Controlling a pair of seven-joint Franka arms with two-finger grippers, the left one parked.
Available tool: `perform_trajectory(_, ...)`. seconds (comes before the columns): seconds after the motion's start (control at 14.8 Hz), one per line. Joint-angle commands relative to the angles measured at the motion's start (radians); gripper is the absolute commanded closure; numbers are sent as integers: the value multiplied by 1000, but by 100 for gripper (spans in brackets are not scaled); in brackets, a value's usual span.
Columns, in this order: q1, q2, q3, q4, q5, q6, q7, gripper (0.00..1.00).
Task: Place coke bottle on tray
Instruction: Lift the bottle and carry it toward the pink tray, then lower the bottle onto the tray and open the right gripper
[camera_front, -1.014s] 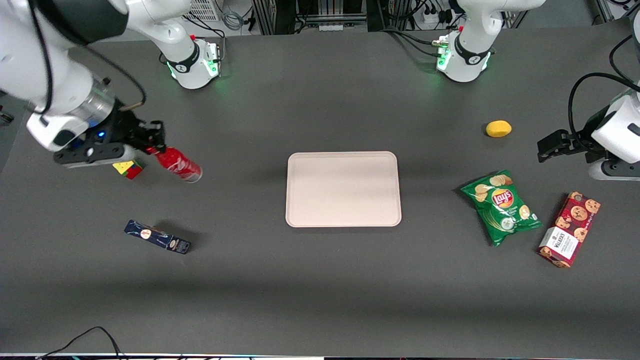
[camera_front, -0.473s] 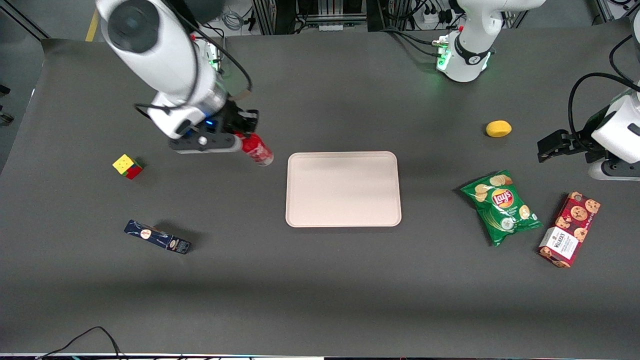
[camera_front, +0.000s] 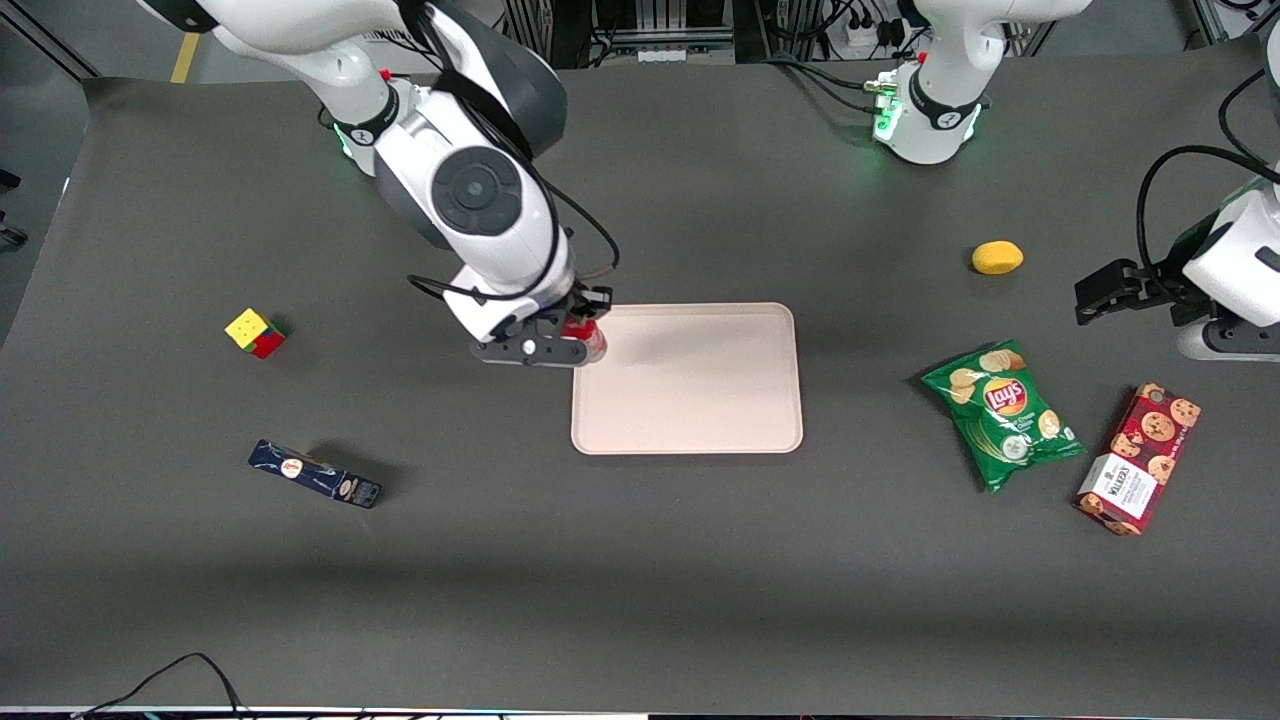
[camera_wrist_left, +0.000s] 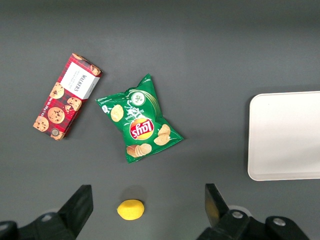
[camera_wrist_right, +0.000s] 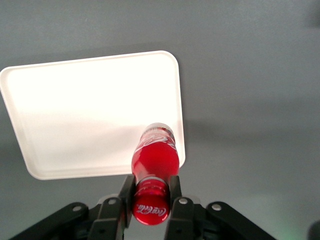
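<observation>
My right gripper (camera_front: 578, 335) hangs over the corner of the pale pink tray (camera_front: 700, 400) that lies toward the working arm's end and farther from the front camera. It is shut on the red coke bottle (camera_front: 583, 333), mostly hidden under the wrist in the front view. In the right wrist view the gripper (camera_wrist_right: 150, 192) clamps the coke bottle (camera_wrist_right: 155, 160) at its red cap and neck, its clear base pointing down over the tray's (camera_wrist_right: 75, 120) corner. The bottle hangs in the air above the tray.
A coloured cube (camera_front: 256, 332) and a dark blue flat box (camera_front: 315, 474) lie toward the working arm's end. A lemon (camera_front: 997, 257), a green chip bag (camera_front: 1003, 412) and a red cookie box (camera_front: 1139, 458) lie toward the parked arm's end.
My right gripper has carried the coke bottle from beside the coloured cube across the table to the tray's corner. The bottle has kept pointing nearly straight down.
</observation>
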Motion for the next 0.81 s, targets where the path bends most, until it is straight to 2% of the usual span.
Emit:
perform_trajectory(0.0,9,84,29,50,-58,51,80,100)
perform_trajectory(0.14,12,109,30,21,-102,97,110,100)
perform_trajectory(0.41,12,130,30,-33,-122,183,121,100)
perform_trajectory(0.74,12,150,29,-41,-150,192,140,100)
